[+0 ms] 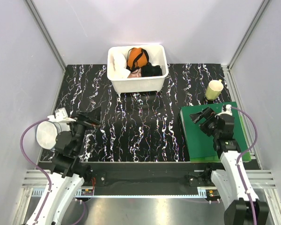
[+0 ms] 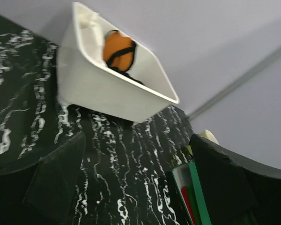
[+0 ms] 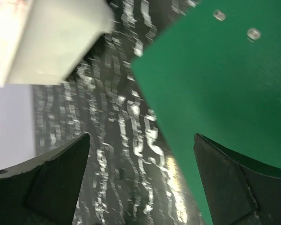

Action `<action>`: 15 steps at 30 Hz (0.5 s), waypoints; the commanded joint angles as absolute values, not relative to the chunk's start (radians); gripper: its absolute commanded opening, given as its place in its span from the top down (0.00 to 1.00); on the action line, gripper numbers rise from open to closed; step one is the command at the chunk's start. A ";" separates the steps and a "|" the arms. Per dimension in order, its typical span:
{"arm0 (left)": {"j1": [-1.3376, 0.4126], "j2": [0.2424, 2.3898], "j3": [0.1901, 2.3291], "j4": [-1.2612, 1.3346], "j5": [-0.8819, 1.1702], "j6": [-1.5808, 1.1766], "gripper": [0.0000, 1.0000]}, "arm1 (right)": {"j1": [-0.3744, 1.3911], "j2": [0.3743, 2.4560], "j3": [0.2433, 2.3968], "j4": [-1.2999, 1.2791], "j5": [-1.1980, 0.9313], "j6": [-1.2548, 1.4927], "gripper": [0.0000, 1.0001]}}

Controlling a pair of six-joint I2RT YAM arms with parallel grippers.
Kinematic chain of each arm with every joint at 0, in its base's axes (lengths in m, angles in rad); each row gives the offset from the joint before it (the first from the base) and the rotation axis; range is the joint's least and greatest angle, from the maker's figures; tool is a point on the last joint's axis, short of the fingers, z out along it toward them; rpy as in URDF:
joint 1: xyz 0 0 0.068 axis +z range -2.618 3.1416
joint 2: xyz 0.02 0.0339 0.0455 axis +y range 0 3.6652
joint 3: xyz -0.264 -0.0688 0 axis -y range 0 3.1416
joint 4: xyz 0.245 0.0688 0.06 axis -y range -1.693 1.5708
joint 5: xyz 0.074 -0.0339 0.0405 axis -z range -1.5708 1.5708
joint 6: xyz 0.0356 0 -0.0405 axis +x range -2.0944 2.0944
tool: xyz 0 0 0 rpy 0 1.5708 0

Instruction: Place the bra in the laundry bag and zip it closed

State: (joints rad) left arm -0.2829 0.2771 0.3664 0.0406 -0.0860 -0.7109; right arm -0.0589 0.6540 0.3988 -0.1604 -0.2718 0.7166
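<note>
The white bra (image 1: 118, 62) lies in the left part of the white tub (image 1: 136, 85), beside an orange garment (image 1: 136, 57) and a black one (image 1: 151, 70); a bit of it also shows in the left wrist view (image 2: 90, 19). The round white laundry bag (image 1: 47, 134) sits at the table's left edge, just left of my left arm. My left gripper (image 1: 92, 118) (image 2: 136, 154) is open and empty over the black mat, facing the tub (image 2: 98, 89). My right gripper (image 1: 200, 116) (image 3: 140, 140) is open and empty above the green board's left edge.
A green board (image 1: 210, 140) (image 3: 215, 70) lies at the right. A pale yellow cup (image 1: 214, 89) (image 2: 207, 136) stands behind it. The tub's corner shows in the right wrist view (image 3: 51, 42). Grey walls enclose the table on three sides.
</note>
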 commanded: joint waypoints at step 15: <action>-0.290 0.595 0.943 -0.920 -0.560 -0.790 0.01 | -0.048 0.905 0.646 -0.202 -0.462 0.601 0.00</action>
